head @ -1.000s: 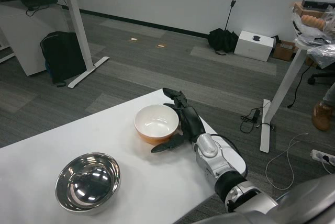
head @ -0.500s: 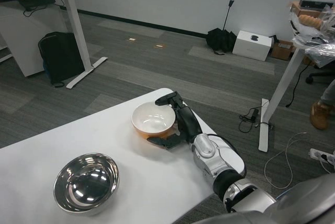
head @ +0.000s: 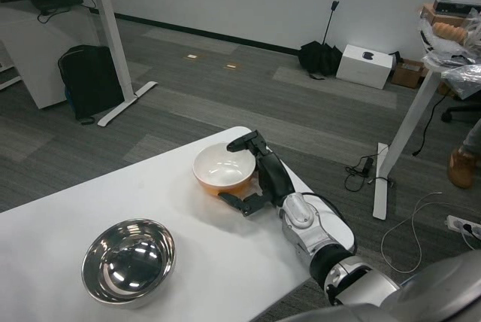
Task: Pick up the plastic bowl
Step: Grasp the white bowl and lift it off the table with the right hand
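Gripping is under way in the head view, the only view: the right hand [head: 259,175] wraps the right side of the plastic bowl [head: 223,169], with upper fingers [head: 242,142] hooked over the far rim and the lower ones reaching under the near side of the orange wall. Fingers are narrowed onto the bowl, touching it at rim and base; whether it has left the surface cannot be told. Bowl sits near the far right corner of the white tabletop [head: 90,205], white inside, orange outside, upright, mouth up. Left hand is not in view. Handling judgement: plastic, so likely light and fairly stiff, with a smooth glossy wall that may slip under a loose pinch; not fragile. Best hold looks like rim above plus wall or foot below, as now, since a grip on the wall alone could squeeze it out sideways. Count: one plastic bowl, one steel bowl [head: 128,259] at the near left of the tabletop, well apart from the first; two bowls in all. One robot hand visible.
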Controlling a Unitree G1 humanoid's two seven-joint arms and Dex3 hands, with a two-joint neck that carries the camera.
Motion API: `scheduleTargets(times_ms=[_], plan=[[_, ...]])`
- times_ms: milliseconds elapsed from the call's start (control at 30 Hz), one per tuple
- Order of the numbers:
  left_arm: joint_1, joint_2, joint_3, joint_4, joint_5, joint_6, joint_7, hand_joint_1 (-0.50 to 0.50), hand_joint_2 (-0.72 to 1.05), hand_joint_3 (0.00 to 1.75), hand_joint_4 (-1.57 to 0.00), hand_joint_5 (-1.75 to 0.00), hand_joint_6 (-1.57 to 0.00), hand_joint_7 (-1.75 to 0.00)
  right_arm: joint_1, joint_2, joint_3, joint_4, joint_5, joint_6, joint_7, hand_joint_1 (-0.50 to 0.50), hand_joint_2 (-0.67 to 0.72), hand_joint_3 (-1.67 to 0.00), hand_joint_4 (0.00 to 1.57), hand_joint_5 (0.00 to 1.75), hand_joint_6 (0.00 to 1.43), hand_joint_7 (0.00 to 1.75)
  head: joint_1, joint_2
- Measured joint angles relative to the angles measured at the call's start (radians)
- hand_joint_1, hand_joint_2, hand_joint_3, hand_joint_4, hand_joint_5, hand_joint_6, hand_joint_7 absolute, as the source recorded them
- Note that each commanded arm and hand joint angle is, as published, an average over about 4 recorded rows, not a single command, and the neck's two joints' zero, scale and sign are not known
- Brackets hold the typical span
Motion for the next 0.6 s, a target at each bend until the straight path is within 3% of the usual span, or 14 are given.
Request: scheduleTargets(times_ms=[100, 233, 600], plan=[[0.004, 0.0, 0.0, -0.003, 0.0, 0.0, 0.0, -0.5, 0.6, 0.0, -0.82, -0.31, -0.03, 0.0, 0.0, -0.004, 0.001, 0.001, 0.023, -0.024, 0.0, -0.42, -0.6, -1.47, 1.5, 1.26, 1.18, 1.29, 0.007, 0.006], [0.006, 0.0, 0.0, -0.009, 0.0, 0.0, 0.0, -0.5, 0.6, 0.0, -0.82, -0.31, -0.03, 0.0, 0.002, -0.006, 0.003, -0.008, 0.048, -0.032, 0.002, -0.42, -0.6, -1.43, 1.51, 1.16, 1.23, 1.26, 0.022, 0.015], [0.01, -0.001, 0.0, -0.022, -0.001, 0.0, 0.0, -0.5, 0.6, 0.04, -0.82, -0.31, -0.03, 0.0, 0.022, -0.038, 0.014, -0.148, 0.105, -0.027, 0.002, -0.42, -0.6, -1.43, 1.51, 1.16, 1.23, 1.19, 0.106, 0.058]])
